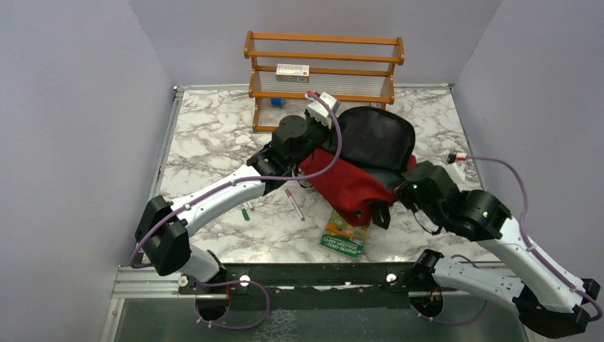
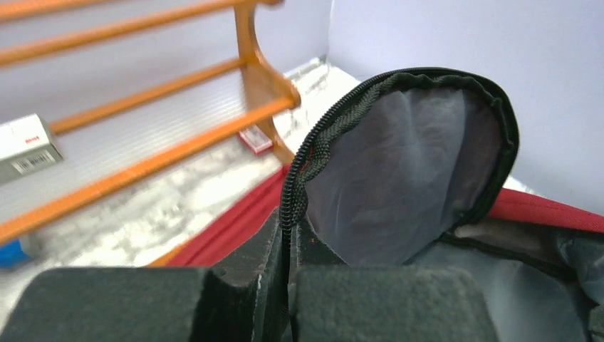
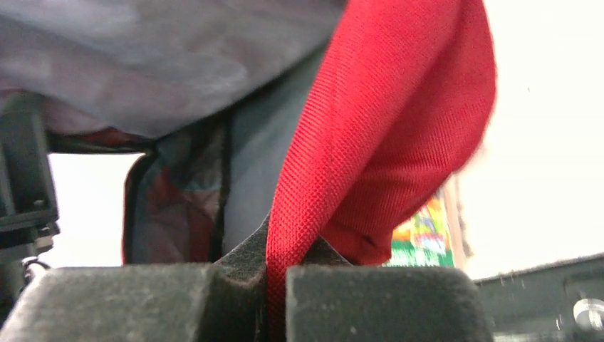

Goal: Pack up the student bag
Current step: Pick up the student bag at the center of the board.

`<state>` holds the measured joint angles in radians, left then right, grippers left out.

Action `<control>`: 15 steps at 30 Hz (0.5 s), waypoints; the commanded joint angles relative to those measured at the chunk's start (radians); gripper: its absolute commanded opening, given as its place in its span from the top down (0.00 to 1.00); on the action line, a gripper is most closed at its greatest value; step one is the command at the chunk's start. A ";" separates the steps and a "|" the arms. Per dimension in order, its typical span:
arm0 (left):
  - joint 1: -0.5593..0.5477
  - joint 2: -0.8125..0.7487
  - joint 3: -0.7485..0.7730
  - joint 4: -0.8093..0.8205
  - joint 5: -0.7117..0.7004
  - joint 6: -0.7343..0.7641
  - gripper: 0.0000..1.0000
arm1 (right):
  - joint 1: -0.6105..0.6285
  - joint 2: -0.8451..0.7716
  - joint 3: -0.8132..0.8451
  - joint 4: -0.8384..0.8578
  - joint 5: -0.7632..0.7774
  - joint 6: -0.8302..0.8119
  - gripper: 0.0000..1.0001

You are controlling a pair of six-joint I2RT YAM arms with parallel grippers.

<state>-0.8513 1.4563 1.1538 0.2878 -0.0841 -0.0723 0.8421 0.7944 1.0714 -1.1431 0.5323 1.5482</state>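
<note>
The dark red student bag is held up above the middle of the marble table with its flap lifted, showing the dark lining. My left gripper is shut on the black zipper edge of the flap and holds it up; the grey lining faces the left wrist camera. My right gripper is shut on a fold of the bag's red fabric at its right side. A green book lies half under the bag's near edge and shows in the right wrist view.
An orange wooden shelf rack stands at the back with a white box on it and a blue item below. A red pen and a green marker lie left of the bag. A white part of my right arm is right of it.
</note>
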 commanded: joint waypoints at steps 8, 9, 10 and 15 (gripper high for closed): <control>0.019 0.068 0.388 -0.092 -0.063 -0.022 1.00 | -0.005 -0.014 0.196 0.676 0.239 -1.047 0.99; 0.020 0.071 0.406 -0.095 -0.067 -0.020 1.00 | -0.005 -0.009 0.212 0.695 0.242 -1.084 0.99; 0.019 0.074 0.427 -0.100 -0.068 -0.017 1.00 | -0.005 0.001 0.231 0.700 0.243 -1.123 0.99; 0.019 0.062 0.488 -0.149 -0.102 0.001 1.00 | -0.004 0.043 0.289 0.705 0.184 -1.287 0.99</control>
<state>-0.8322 1.5375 1.5738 0.1471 -0.1299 -0.0891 0.8421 0.8177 1.3060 -0.5629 0.7246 0.5064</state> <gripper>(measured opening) 0.045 0.023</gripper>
